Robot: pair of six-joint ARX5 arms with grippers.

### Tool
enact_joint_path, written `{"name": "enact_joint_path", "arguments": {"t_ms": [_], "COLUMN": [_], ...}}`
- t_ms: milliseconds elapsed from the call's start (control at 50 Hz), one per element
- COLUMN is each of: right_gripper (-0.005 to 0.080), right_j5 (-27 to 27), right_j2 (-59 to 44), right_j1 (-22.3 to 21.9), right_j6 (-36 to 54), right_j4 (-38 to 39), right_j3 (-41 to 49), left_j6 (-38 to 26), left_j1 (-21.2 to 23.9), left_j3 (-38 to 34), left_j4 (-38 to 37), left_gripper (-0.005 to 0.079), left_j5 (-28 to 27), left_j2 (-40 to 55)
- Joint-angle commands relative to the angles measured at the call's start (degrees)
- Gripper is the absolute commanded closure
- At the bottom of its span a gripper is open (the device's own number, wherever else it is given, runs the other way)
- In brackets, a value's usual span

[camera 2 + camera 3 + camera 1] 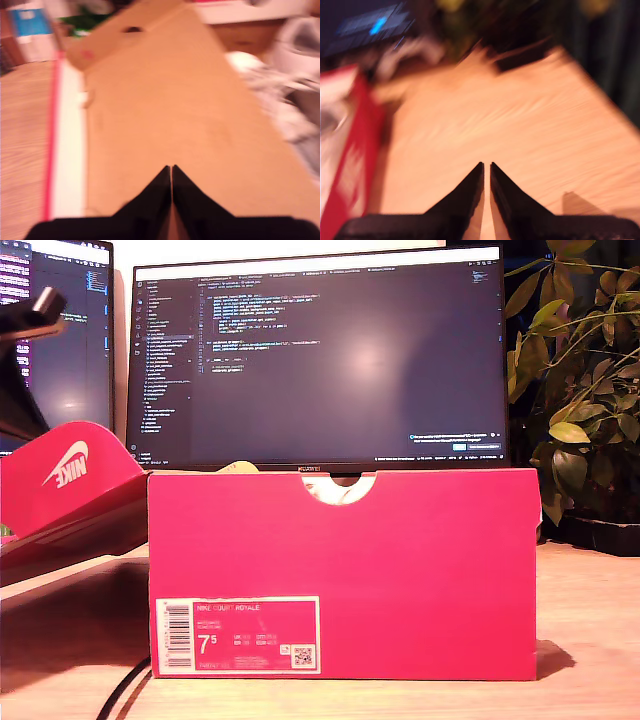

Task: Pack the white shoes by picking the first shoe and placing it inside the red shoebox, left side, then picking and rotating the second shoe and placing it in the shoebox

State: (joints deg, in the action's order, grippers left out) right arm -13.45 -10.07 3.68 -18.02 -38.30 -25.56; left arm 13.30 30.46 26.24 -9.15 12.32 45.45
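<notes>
Red shoebox (400, 570): stands on the desk (590, 640) before a monitor (320, 360), label (238, 636) facing the exterior view; lid (70, 490) propped at that view's left. My first gripper (171, 172): jaws together, empty, poised over the box's brown inner panel (170, 110); a white shoe (295, 100), blurred, lies beside the panel. My second gripper (486, 170): jaws nearly together, empty, over bare desk, the box's red wall (350, 150) alongside. Plant (580, 370) at the exterior view's right.
</notes>
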Motion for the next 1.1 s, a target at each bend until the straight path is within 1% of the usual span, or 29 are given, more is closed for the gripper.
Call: {"name": "enact_joint_path", "arguments": {"t_ms": [0, 240, 360, 480, 580, 740, 900, 1080], "right_gripper": [0.0762, 0.0762, 0.0762, 0.0762, 0.0762, 0.0762, 0.0762, 0.0762], "right_j5": [0.0, 0.1, 0.5, 1.0, 1.0, 1.0, 1.1, 1.1], "right_j2": [1.1, 5.6, 8.5, 9.9, 9.9, 9.9, 9.9, 10.0], "right_j1": [-1.2, -4.1, -5.8, -6.4, -6.2, -4.5, -1.9, -1.5], "right_j6": [-0.2, -0.2, -0.1, -0.1, -0.1, -0.1, -0.1, -0.1], "right_j4": [0.3, 0.5, 0.7, 2.2, 5.4, 5.3, 5.4, 5.5], "right_j3": [0.5, 0.9, 3.3, 6.6, 7.9, 10.1, 13.4, 16.1], "left_j6": [-0.2, -0.3, -0.2, -0.3, -0.2, -0.2, -0.2, -0.2], "left_j1": [-0.7, -3.4, -4.3, -5.0, -5.7, -6.1, -6.1, -6.1], "left_j3": [0.2, 0.2, 0.2, 0.2, 0.2, 0.2, 0.2, 0.2], "left_j4": [1.7, 2.0, 1.9, 2.1, 2.3, 3.1, 3.2, 3.2], "left_gripper": [0.0761, 0.0761, 0.0761, 0.0761, 0.0761, 0.0761, 0.0761, 0.0761], "left_j5": [-0.3, -0.6, -0.6, -0.5, -0.6, -0.5, -0.5, -0.5], "left_j2": [-0.9, -2.9, -4.3, -5.0, -5.1, -5.4, -5.4, -5.4]}}
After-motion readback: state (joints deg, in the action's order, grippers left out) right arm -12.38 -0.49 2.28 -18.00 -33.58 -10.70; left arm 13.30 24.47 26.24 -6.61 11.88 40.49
